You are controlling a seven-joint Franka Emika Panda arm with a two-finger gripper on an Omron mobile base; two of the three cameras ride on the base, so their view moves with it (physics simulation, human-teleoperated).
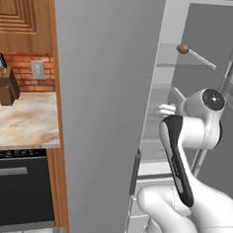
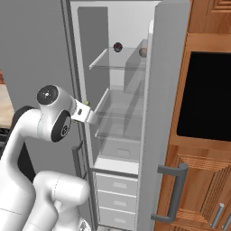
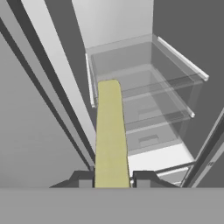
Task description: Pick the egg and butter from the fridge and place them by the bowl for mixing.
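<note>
Now my arm reaches level toward the open fridge, my claw pinching the butter; the egg sits on its top glass shelf, toward the back.

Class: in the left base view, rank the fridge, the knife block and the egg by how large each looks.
1. fridge
2. knife block
3. egg
Distance from the camera differs, but the gaps are wide enough to rank.
</note>
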